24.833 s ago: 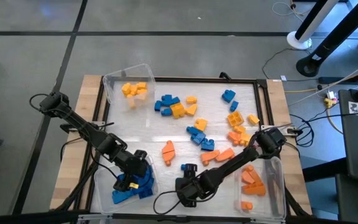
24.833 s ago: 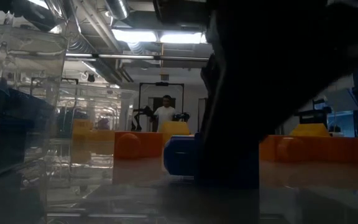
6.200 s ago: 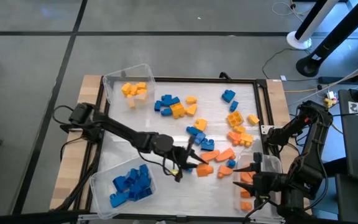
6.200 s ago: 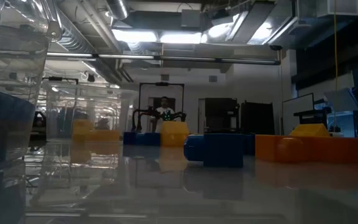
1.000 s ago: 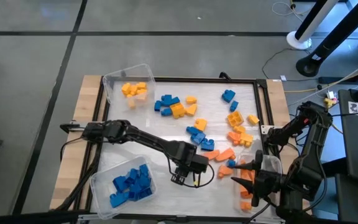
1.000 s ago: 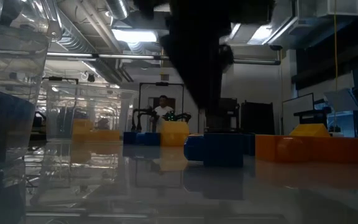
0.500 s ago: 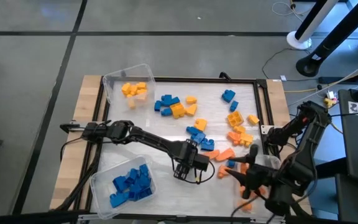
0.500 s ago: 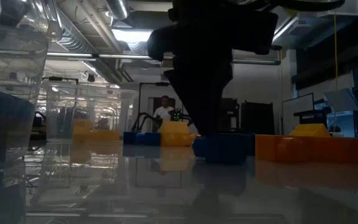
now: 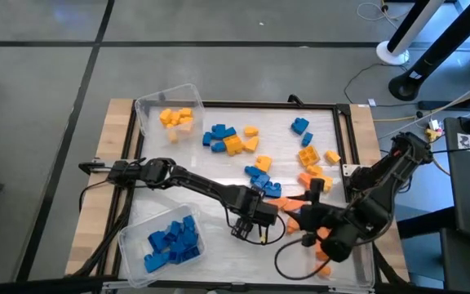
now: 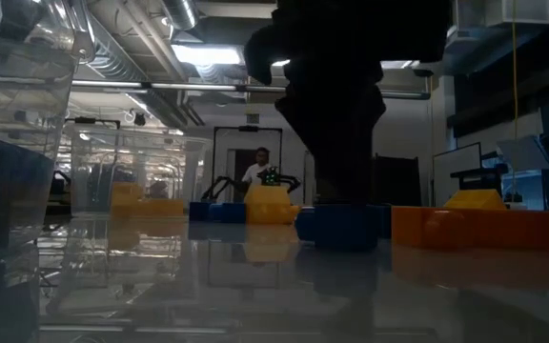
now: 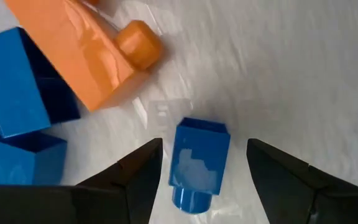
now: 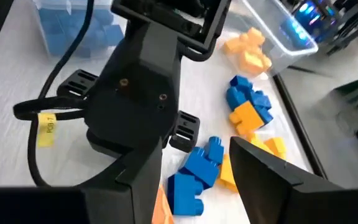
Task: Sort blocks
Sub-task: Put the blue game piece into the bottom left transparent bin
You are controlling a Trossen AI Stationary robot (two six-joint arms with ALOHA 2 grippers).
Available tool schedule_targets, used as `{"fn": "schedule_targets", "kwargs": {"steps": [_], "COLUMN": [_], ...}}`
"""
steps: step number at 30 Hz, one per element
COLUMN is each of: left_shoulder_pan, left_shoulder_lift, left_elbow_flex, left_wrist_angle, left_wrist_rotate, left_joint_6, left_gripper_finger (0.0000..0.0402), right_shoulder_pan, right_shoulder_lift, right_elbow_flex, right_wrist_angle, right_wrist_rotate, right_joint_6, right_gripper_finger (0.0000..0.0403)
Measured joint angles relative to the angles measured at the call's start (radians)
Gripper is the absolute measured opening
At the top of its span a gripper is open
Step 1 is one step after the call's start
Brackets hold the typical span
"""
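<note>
1. High view shows the sorting partly done: the bin of blue blocks (image 9: pixel 170 242) sits at the near left corner of the surface (image 9: pixel 210 175), the bin of yellow blocks (image 9: pixel 172 113) at the far left corner holds a few, and an orange bin near the right arm is mostly hidden.
2. We still count many loose blocks (image 9: pixel 233 140) on the surface, blue, orange and yellow mixed, from its middle toward the right edge.
3. Our left gripper (image 9: pixel 250 219) hangs near the middle of the surface, jaws spread around a small blue block (image 11: pixel 197 163) lying between them, not yet pinched.
4. Our right gripper (image 9: pixel 302 222) reaches in just right of the left one, jaws apart and holding nothing we can see.
5. We judge about half the work done.
</note>
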Motion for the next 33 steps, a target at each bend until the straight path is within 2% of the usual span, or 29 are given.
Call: {"fn": "schedule_targets", "kwargs": {"steps": [12, 15, 20, 27, 33], "left_shoulder_pan": [0.007, 0.008, 0.008, 0.007, -0.003], "left_shoulder_lift": [0.072, 0.069, 0.056, 0.022, -0.069], "left_elbow_flex": [0.002, 0.002, 0.002, 0.004, 0.004], "left_wrist_angle": [-0.012, -0.013, 0.001, -0.071, -0.170], "left_wrist_rotate": [0.009, 0.009, -0.027, -0.038, -0.041], "left_joint_6": [0.032, 0.032, 0.028, -0.006, -0.057], "left_gripper_finger": [0.0218, 0.0190, 0.0117, 0.0117, 0.0117], "right_shoulder_pan": [-0.008, -0.010, -0.032, -0.098, -0.177], "right_shoulder_lift": [0.000, 0.000, 0.000, -0.001, -0.001], "right_elbow_flex": [0.000, 0.000, 0.000, 0.000, 0.000], "right_wrist_angle": [-0.001, -0.006, -0.043, -0.138, -0.231], "right_wrist_rotate": [-0.008, -0.002, 0.008, -0.011, -0.039], "right_joint_6": [-0.028, -0.028, -0.029, -0.029, -0.029], "right_gripper_finger": [0.0191, 0.0191, 0.0191, 0.0191, 0.0191]}}
